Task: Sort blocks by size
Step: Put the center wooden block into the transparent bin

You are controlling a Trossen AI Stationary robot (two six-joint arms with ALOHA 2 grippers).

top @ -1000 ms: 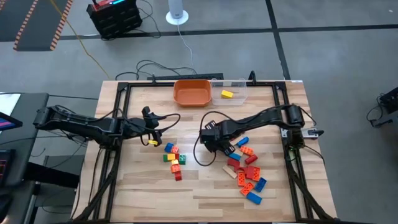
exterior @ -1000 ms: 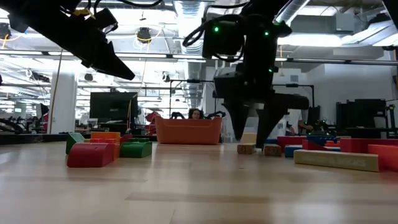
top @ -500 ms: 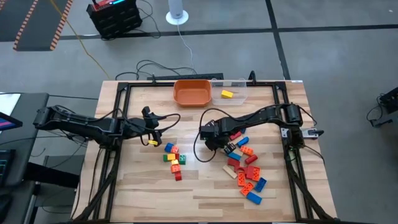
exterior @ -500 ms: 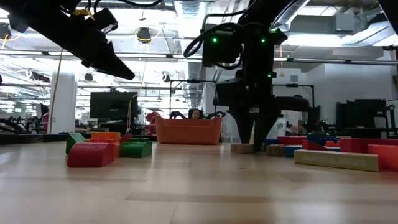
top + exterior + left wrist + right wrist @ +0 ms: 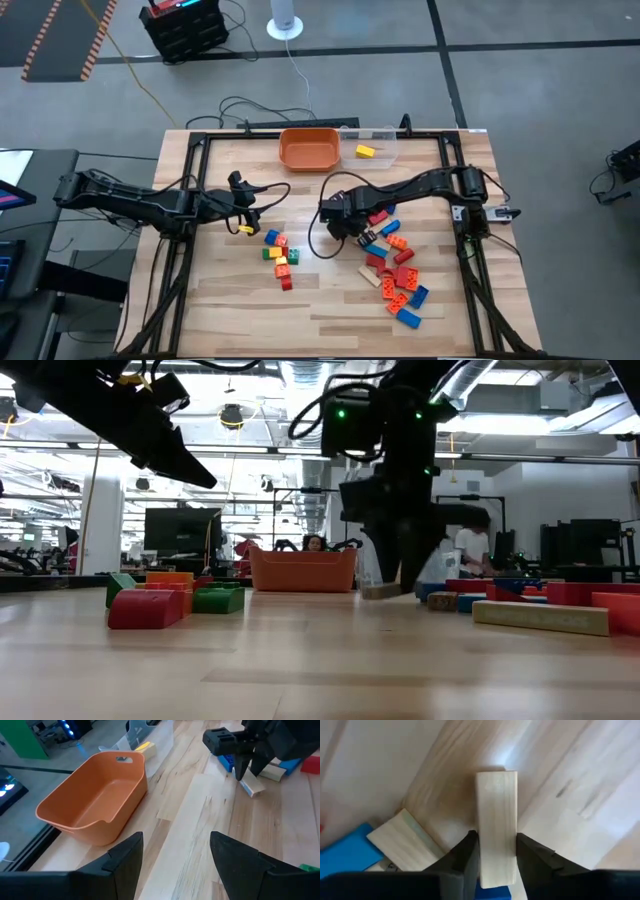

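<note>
My right gripper (image 5: 347, 232) is low over the table's middle, shut on a tan rectangular block (image 5: 496, 815), which also shows in the left wrist view (image 5: 251, 786). A second tan block (image 5: 402, 840) and a blue block (image 5: 345, 852) lie beside it. A pile of red, orange, blue and tan blocks (image 5: 398, 270) lies right of it. A small group of blue, yellow, orange, green and red blocks (image 5: 280, 255) lies on the left. My left gripper (image 5: 175, 855) is open and empty, raised above the table at the left (image 5: 245, 215). My right gripper pinches the tan block by its two long sides (image 5: 479, 845) between its two fingers, near one end. The fingers come from above, pointing down and along the block. The block's free end (image 5: 256, 791) slants down close to the table; I cannot tell whether it touches.
An orange bowl (image 5: 309, 148) and a clear container (image 5: 380, 142) holding one yellow block (image 5: 365, 151) stand at the far edge. A black frame (image 5: 190, 180) runs round the table. Bare wood lies between the two groups of blocks and along the near edge.
My right gripper has shut on the tan block and gone a little toward the table's left edge and slightly up, taking the block with it away from the pile. My left gripper has kept still.
</note>
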